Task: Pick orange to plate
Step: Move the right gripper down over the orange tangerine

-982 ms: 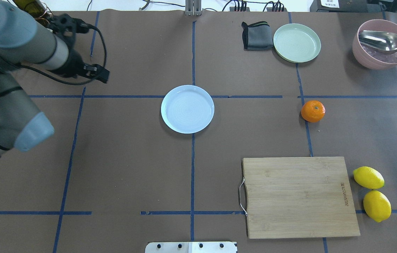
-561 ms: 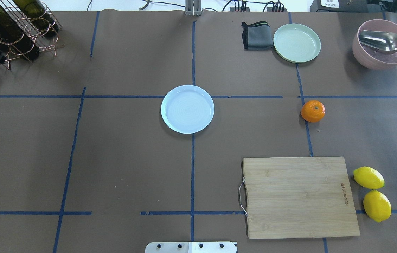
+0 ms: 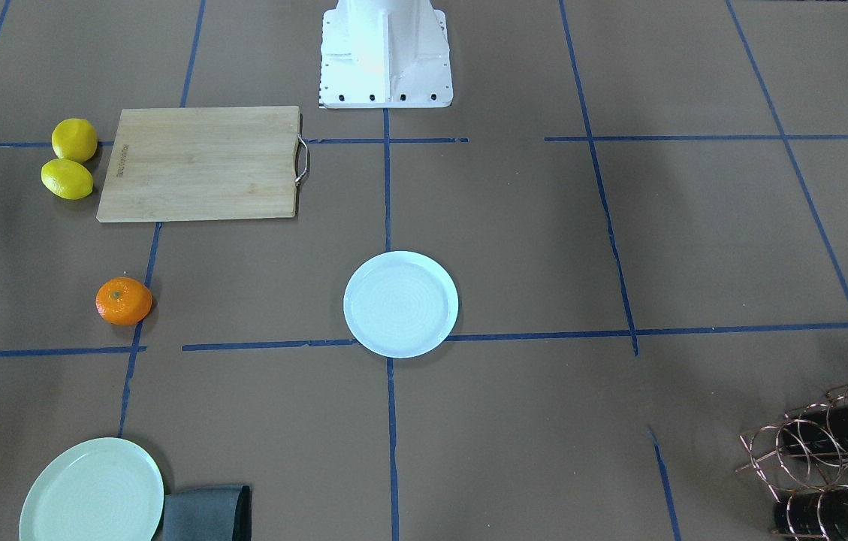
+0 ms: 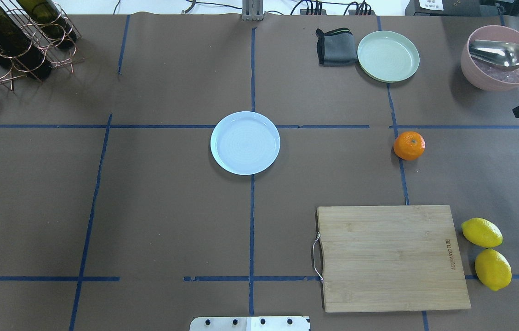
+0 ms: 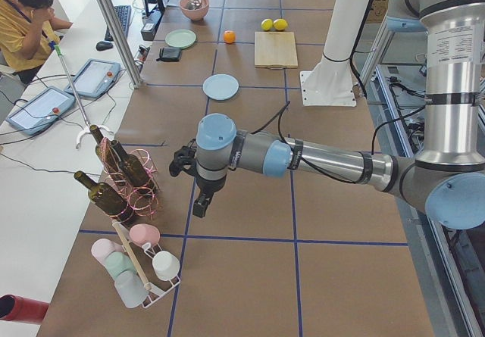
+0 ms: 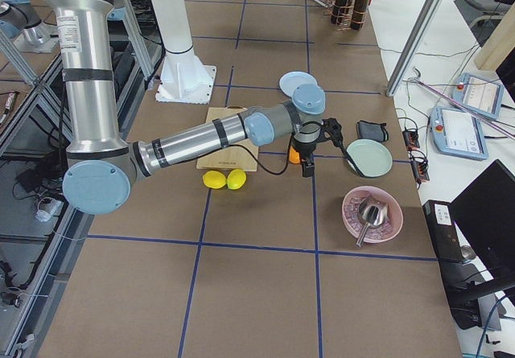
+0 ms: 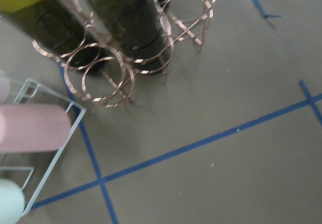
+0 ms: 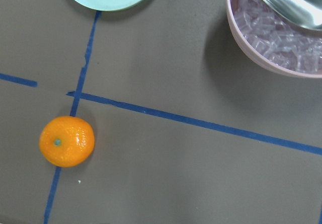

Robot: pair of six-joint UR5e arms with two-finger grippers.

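**Robot arms poised over a set table.** The right gripper [image 6: 306, 168] hangs above the table [image 4: 158, 207] between the orange [image 4: 409, 145] and a pink bowl [image 4: 475, 78]. No view shows whether its fingers are parted or closed, but they hold nothing. The left gripper [image 5: 200, 203], at the table's other end beside a copper wire rack [image 4: 20, 55] of dark green bottles [image 4: 6, 39], is also empty, and whether it is open is just as hard to judge.

The orange is small, round and glossy, with pebbled skin and a tiny green stem dimple. It sits on a blue tape line [image 4: 403, 184] on the robot's right, well apart from the plate [image 4: 245, 143] at the table's centre. The plate is smooth and white with a bluish cast, raised at the rim and faintly ringed inside.

Nearer the robot lies a rectangular bamboo cutting board [image 4: 388, 257] with a wire handle. The brand mark burned in along one short edge is too small to read. Two yellow lemons [image 4: 481, 232] lie side by side just beside it.

The bowl holds clear, ice-like cubes and a steel spoon [image 4: 498, 53]. A pale green plate [image 4: 388, 56] sits next to a folded grey cloth [image 4: 335, 47]. Brown paper covers the table.
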